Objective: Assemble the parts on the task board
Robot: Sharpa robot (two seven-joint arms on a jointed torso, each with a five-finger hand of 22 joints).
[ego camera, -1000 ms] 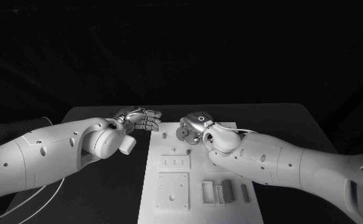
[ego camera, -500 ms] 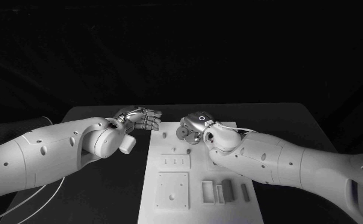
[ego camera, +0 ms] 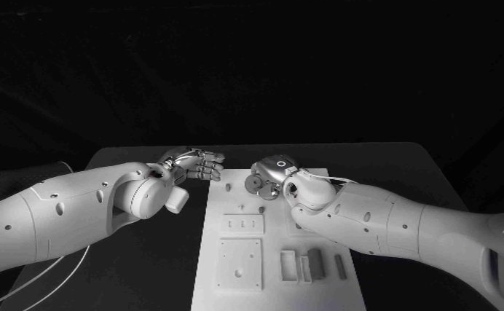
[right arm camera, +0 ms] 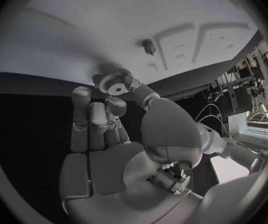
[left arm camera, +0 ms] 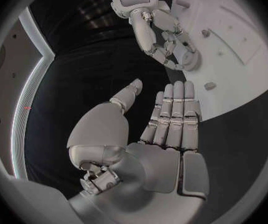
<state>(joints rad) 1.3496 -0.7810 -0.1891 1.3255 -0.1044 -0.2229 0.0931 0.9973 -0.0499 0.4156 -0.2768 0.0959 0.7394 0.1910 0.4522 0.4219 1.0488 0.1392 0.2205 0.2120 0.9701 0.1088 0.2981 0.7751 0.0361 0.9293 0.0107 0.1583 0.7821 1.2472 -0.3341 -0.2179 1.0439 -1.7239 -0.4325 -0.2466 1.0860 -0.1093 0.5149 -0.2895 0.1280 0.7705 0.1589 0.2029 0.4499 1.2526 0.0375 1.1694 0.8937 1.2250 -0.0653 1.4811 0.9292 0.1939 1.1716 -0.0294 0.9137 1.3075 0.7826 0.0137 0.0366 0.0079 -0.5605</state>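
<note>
The white task board lies in the middle of the black table. At its far end my right hand pinches a small grey gear between thumb and a finger, just above the board's far edge. The left wrist view shows that right hand with the gear over the board. My left hand hovers beside the board's far left corner; its fingers are straight, the thumb is apart, and it holds nothing. A short peg stands on the board near the gear.
On the near half of the board sit two square raised plates and several upright rectangular pieces. Another small stud sits at the board's edge near my left hand. Black table flanks the board on both sides.
</note>
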